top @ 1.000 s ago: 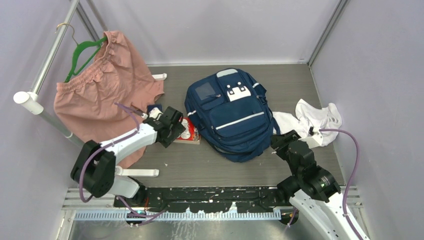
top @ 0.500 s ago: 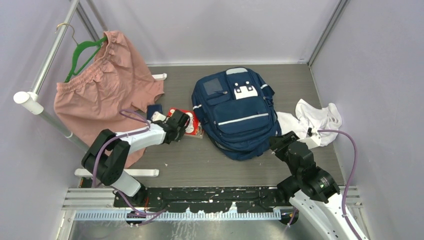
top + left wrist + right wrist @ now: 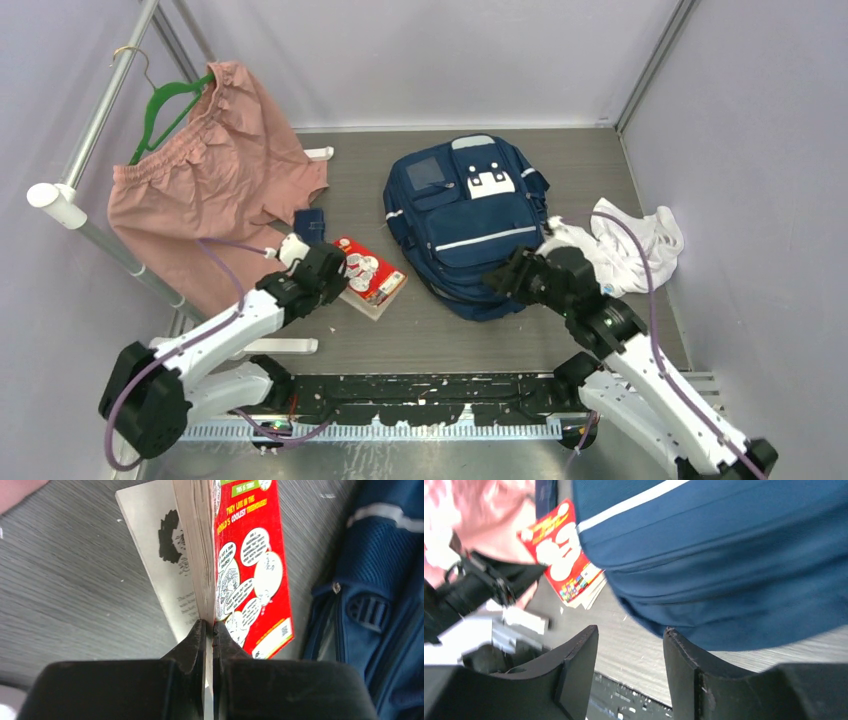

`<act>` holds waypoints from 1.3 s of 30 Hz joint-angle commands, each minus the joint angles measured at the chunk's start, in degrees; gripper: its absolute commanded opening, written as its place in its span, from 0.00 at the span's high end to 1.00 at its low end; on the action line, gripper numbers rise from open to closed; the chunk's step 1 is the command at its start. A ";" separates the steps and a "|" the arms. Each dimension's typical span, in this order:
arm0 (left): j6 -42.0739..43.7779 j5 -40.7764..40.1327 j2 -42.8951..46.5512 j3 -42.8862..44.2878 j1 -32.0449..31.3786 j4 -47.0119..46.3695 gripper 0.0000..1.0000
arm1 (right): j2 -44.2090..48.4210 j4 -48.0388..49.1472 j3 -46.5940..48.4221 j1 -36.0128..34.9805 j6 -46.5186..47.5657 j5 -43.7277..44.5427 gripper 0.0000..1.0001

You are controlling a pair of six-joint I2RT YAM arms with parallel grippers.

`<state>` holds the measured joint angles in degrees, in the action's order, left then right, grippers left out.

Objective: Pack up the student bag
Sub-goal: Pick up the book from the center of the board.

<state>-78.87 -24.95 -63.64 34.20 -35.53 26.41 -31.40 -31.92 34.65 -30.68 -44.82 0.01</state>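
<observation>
The left hand (image 3: 328,274) is clamped narrow on the near edge of a thin paperback book (image 3: 368,277). Its black fingers (image 3: 192,640) almost meet over the paper. The glossy red cover, dotted with white cartoon bubbles, splays a little from the pale pages. Just past the book's far side lies the backpack (image 3: 470,235), flat on the grey wood-grain tabletop (image 3: 420,330). It is rounded, of navy woven fabric, with white stripes and a white patch on its front pocket. The right hand (image 3: 512,278) hovers at the backpack's near lower edge, its two blunt fingers spread wide with nothing between them. Beyond that hand's outer side sits a crumpled white cloth (image 3: 630,240). Out past the left hand, soft pink shorts (image 3: 200,190) hang from a green hanger (image 3: 165,105).
</observation>
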 commanded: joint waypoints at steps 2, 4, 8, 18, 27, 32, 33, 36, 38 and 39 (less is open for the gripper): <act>15.59 5.58 10.84 1.06 -0.28 5.75 1.00 | -10.26 12.41 5.69 -7.40 9.75 -13.43 0.40; 20.62 9.58 14.04 1.36 -0.27 5.27 1.00 | -14.27 13.58 7.21 -13.19 11.10 -10.67 0.35; 28.82 17.58 20.05 0.58 -0.25 1.97 1.00 | -23.70 16.13 9.78 -22.59 8.71 -3.72 0.28; 30.53 15.66 25.40 0.17 -0.26 9.91 1.00 | -44.79 27.68 12.70 -27.30 -3.30 -2.67 0.22; 29.12 17.43 34.74 2.44 -0.30 11.98 1.00 | -52.16 42.61 9.84 -27.60 -12.67 -2.95 0.14; 28.60 18.70 37.38 4.69 -0.25 13.11 1.00 | -53.28 56.46 5.95 -27.51 -17.73 -7.58 0.05; 28.33 19.16 37.93 4.88 -0.31 12.74 1.00 | -53.73 58.55 5.46 -27.58 -18.70 -8.44 0.04; 27.69 20.52 39.39 5.21 -0.25 11.58 1.00 | -55.14 64.29 4.09 -27.56 -21.35 -10.06 0.04; 27.55 20.87 40.05 6.01 -0.30 11.32 1.00 | -55.79 65.48 3.79 -27.53 -21.97 -10.11 0.04; 27.54 20.90 40.28 6.48 -0.26 11.29 1.00 | -55.94 65.66 3.77 -27.53 -22.16 -10.11 0.03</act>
<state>-50.26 -6.11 -24.97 36.56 -35.68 42.09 -86.67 23.68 38.76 -58.22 -63.42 -8.32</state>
